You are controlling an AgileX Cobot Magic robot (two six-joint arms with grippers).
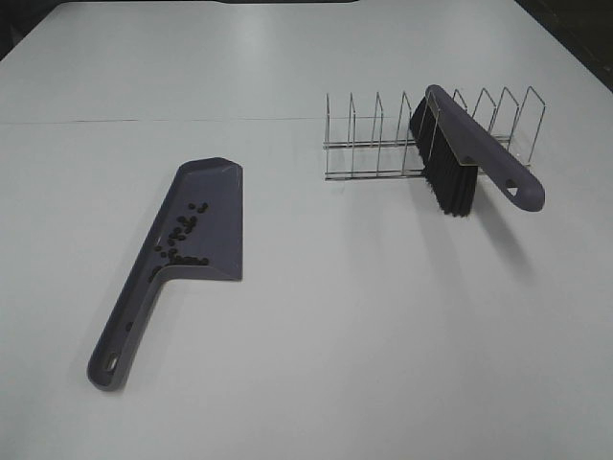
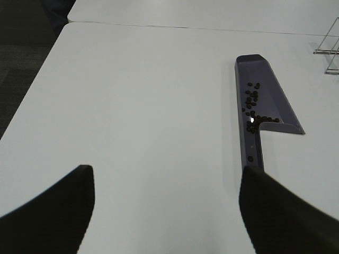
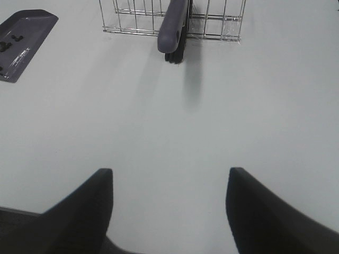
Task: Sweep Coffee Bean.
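A purple-grey dustpan [image 1: 206, 225] lies flat on the white table at the left, its long handle pointing to the near edge. Several dark coffee beans [image 1: 182, 240] lie inside the pan near the handle end; they also show in the left wrist view [image 2: 254, 108]. A purple-grey brush [image 1: 469, 153] with black bristles rests in a wire rack [image 1: 383, 144] at the back right. My left gripper [image 2: 167, 206] is open and empty, well back from the dustpan [image 2: 270, 103]. My right gripper [image 3: 169, 206] is open and empty, short of the brush [image 3: 175, 26]. Neither gripper shows in the exterior view.
The wire rack [image 3: 212, 24] has several upright dividers. A seam line [image 1: 144, 121] crosses the white table at the back. The table's left edge [image 2: 32, 95] drops to dark floor.
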